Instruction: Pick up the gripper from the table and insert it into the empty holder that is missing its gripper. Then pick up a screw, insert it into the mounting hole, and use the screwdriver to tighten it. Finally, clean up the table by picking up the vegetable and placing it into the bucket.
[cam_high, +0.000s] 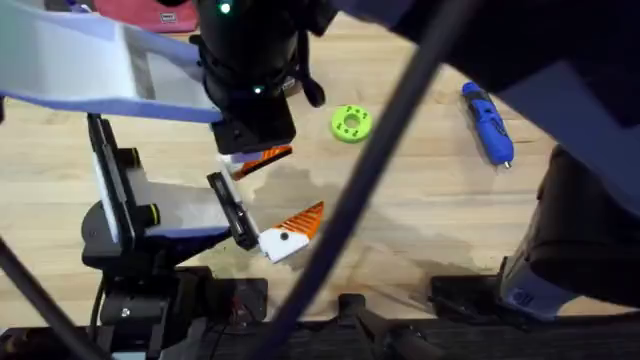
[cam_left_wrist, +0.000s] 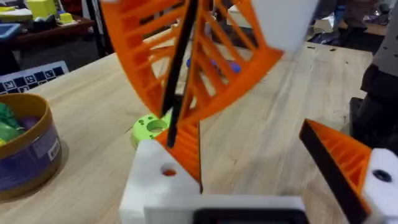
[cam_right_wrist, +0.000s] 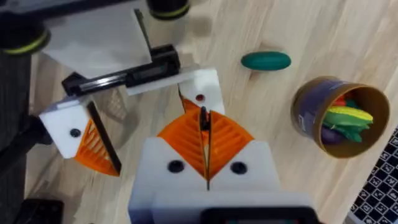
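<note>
My right gripper (cam_right_wrist: 205, 134) is shut on a small black screw. It holds the screw near the white holder (cam_left_wrist: 158, 186) with the orange wedge in it, on one tip of my left gripper (cam_left_wrist: 261, 168), which stands open. The mounting hole (cam_right_wrist: 199, 98) shows reddish in that holder's face. The other holder (cam_high: 280, 240) carries its orange finger. The blue screwdriver (cam_high: 487, 122) lies at the far right. The dark green vegetable (cam_right_wrist: 266, 60) lies on the table beside the bucket (cam_right_wrist: 339, 115).
A light green disc (cam_high: 350, 123) lies just beyond the holders. The bucket (cam_left_wrist: 25, 149) contains several toy vegetables. My right arm crosses the table close under the overhead camera, dark and blurred.
</note>
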